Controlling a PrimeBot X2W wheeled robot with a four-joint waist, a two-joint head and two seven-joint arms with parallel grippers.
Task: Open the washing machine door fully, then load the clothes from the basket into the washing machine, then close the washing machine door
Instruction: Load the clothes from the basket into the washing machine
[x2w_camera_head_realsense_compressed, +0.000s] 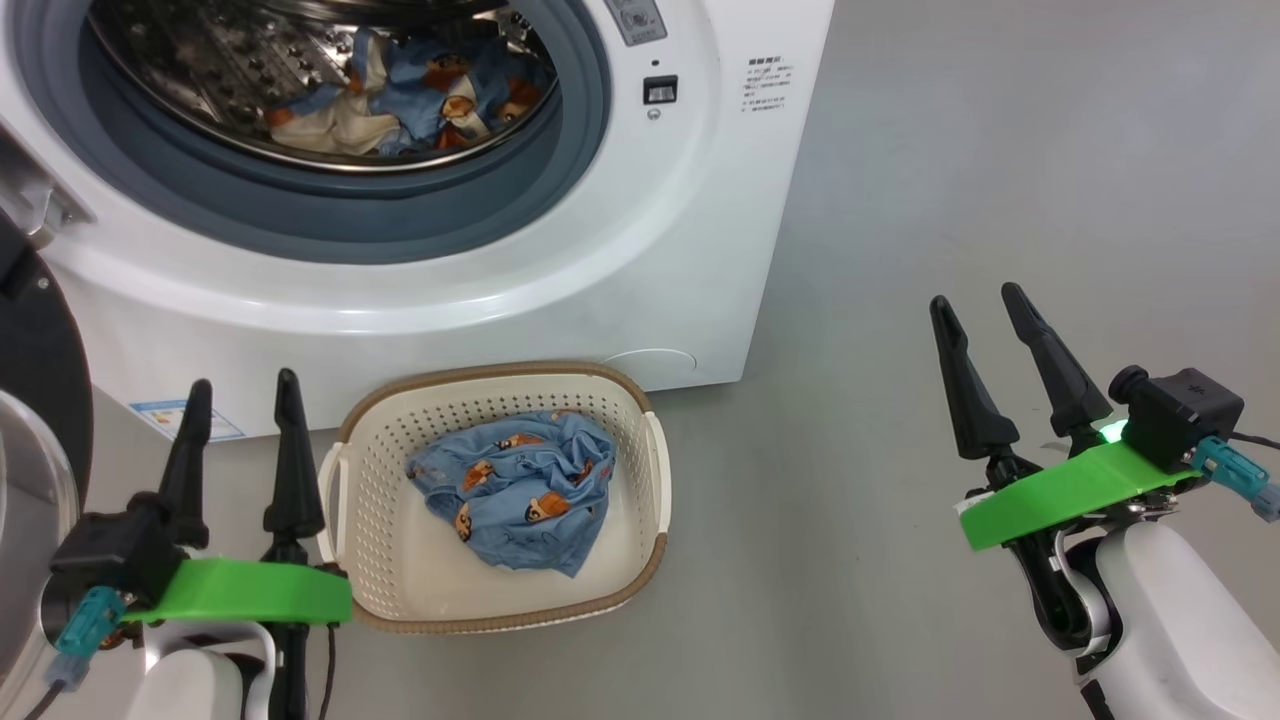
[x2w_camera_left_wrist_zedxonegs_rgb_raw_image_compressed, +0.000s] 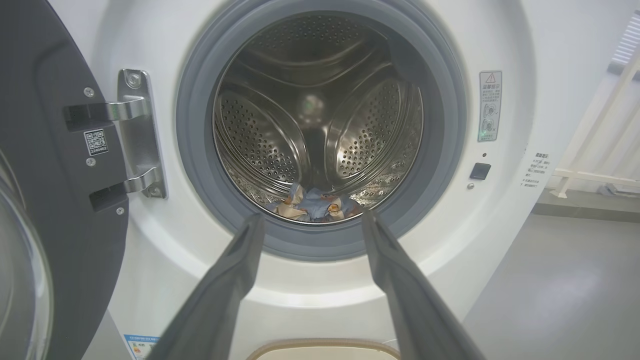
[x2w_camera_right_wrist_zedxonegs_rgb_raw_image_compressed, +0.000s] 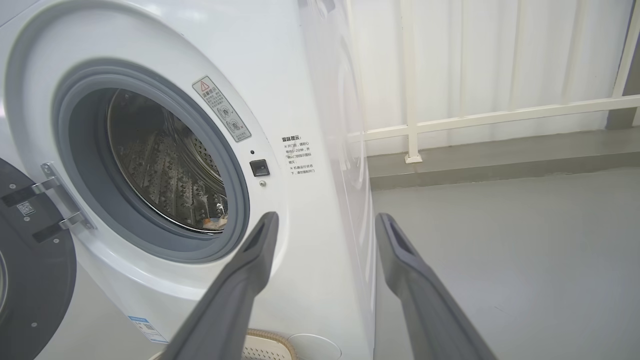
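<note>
Both grippers are empty with jaws spread wide. The left gripper is at the basket's left side and the right gripper is well off to the right, over bare floor. The washing machine door is swung open on the left, on its hinge. The basket sits on the floor, just in front of the washing machine's lower front edge. One blue bundle of clothes lies in the basket, and more lie at the bottom of the drum.

Risks, as judgements:
- A shallow pinch on the bundle could take only one fold, so the rest drags and drops on the floor.
- A finger could poke into a basket hole, or lift or shove the light basket, which has nothing holding it down.
- Fabric draped over the grey ring could get trapped when the door shuts and stop it latching.
- The left arm is close to the open door and could knock it partly shut on a reach.

Writing:
- The side text is headed 温馨提示; the lines below it are too small to read.
- The warning sticker has a red triangle, but its text is unreadable.
- The QR sticker on the door has digits that are too small to be sure of.
- The blue label low on the front is not legible.
- No brand name can be read.
</note>
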